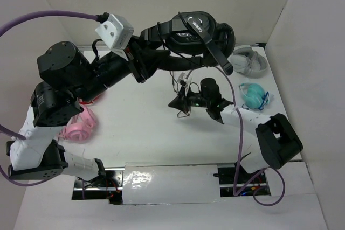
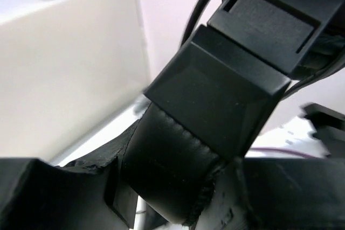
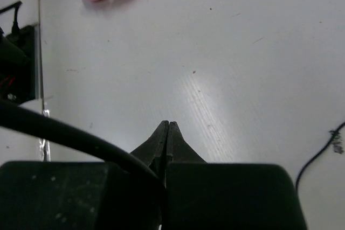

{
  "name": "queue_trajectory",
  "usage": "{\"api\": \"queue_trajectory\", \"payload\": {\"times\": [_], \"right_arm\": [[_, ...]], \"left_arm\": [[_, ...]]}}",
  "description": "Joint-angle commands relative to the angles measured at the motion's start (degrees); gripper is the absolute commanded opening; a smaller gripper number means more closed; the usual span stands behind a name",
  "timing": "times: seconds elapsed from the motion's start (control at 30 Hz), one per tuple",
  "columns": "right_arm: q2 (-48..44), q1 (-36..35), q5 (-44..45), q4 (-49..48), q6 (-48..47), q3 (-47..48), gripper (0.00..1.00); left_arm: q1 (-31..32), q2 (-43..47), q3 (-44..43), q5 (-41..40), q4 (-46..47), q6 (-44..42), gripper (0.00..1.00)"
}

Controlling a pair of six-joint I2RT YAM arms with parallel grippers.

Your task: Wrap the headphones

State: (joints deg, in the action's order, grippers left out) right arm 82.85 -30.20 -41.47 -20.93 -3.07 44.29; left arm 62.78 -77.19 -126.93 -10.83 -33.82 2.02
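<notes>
**Headset aloft, cable loose.** My left gripper (image 1: pixel 160 52) holds the headphones (image 1: pixel 197 29) raised well above the table (image 1: pixel 145 133), toward the back of the workspace. Its jaws are clamped on the padded headband (image 2: pixel 161 171), which fills the left wrist view. The thin black cable (image 1: pixel 180 83) hangs from the earcups in an untidy strand toward the middle of the table.

My right gripper (image 3: pixel 168 130) sits low, holding that strand, with its fingers pressed flat together. Its wrist view shows the black cable running in between the shut fingers. A further length of the cable lies on the table off to one side of the tips.

With so much cable hanging free, I judge the winding barely begun; the step in hand is drawing out the strand to wind it. The next move, as I read it, calls for the right gripper to stay shut on the cable, draw it away from the headset and carry it round the earcups or band. Meanwhile the left gripper would hold steady or turn to feed the wrap. The wire is slack and fine, so the pinch must hold.

The pink headphones (image 1: pixel 78 125), grey-white headphones (image 1: pixel 249 60) and teal headphones (image 1: pixel 253 95) lie at the table's edges, apart from the work.
</notes>
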Motion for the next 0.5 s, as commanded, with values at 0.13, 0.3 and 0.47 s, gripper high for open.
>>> {"api": "queue_trajectory", "payload": {"times": [0.13, 0.3, 0.47], "right_arm": [[-9.2, -4.9, 10.6, -12.2, 14.3, -15.9, 0.00], [-29.6, -9.6, 25.7, -0.4, 17.0, -22.0, 0.00], [-45.6, -10.1, 46.9, 17.2, 21.6, -24.9, 0.00]], "left_arm": [[-4.6, 3.4, 4.8, -7.4, 12.5, -5.5, 0.00], [-20.6, -1.8, 5.3, 3.1, 4.1, 5.4, 0.00], [-36.6, -7.6, 5.6, 17.7, 0.2, 13.3, 0.00]]}}
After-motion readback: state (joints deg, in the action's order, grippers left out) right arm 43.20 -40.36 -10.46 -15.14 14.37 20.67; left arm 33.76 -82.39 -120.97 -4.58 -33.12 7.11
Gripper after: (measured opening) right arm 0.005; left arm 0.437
